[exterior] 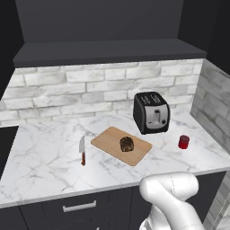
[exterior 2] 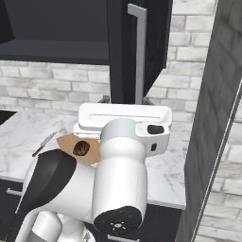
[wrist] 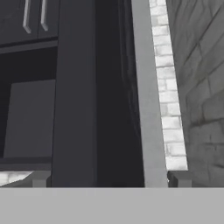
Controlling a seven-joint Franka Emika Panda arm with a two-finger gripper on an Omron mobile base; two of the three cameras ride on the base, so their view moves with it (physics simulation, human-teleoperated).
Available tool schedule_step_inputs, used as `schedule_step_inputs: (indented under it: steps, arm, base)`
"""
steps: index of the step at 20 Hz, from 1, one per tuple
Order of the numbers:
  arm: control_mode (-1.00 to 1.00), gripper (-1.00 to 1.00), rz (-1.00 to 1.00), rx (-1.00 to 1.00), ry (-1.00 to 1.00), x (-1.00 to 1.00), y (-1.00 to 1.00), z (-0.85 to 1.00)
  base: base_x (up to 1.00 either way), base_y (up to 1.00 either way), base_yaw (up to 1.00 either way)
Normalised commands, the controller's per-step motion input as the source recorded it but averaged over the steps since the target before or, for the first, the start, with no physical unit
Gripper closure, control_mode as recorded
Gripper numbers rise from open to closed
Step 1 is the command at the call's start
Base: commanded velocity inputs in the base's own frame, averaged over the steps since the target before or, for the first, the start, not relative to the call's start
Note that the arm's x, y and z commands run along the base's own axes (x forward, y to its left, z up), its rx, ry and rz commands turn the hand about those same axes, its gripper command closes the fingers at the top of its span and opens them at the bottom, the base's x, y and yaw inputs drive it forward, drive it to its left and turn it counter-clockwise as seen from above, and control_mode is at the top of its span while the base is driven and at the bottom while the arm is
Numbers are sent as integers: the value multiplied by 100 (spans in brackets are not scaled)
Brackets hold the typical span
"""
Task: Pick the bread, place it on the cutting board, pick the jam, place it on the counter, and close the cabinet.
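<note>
Left to right across the desk [exterior: 45,152]: a red-handled knife [exterior: 82,151] lies flat on the marble, just beside the cutting board [exterior: 108,140]. The bread [exterior: 126,144] sits on the board, right of its middle, so I judge that step done. Behind the board's right end stands the black toaster [exterior: 151,112]. Right of that, the jam [exterior: 183,142] stands upright on the bare marble, well apart from the board; second placement looks done too.

What's left: the cabinet [exterior 2: 156,42]. In the right base view its door stands swung out, edge toward us, long silver handle [exterior 2: 139,56] running down it, with the open shelf [exterior 2: 52,49] to the left. So closing is the step in hand, not yet done.

End effector [wrist: 109,179]: raised up at the cabinet, looking along the door. The two finger tips [wrist: 40,179] stand wide apart at the bottom of the hand view, nothing between them, so released and empty. The door edge [wrist: 74,87] and a pale vertical strip [wrist: 146,87], probably the handle, run up between them. Whether a finger touches the door, can't tell.

Room: white marble with grey veins, dark drawers below with a silver pull [exterior: 79,206], pale brick backsplash [exterior: 67,90], brick side wall at right [exterior: 215,103].
</note>
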Motion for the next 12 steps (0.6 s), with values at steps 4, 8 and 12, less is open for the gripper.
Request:
schedule_step_inputs:
  steps: [4,8,12]
  arm:
    - [-100,-100,0,0,0,19,45,0]
    - [-100,-100,0,0,0,17,45,0]
    - [-100,-100,0,0,0,16,44,0]
  base:
    - [0,0,0]
    - [0,0,0]
    - [0,0,0]
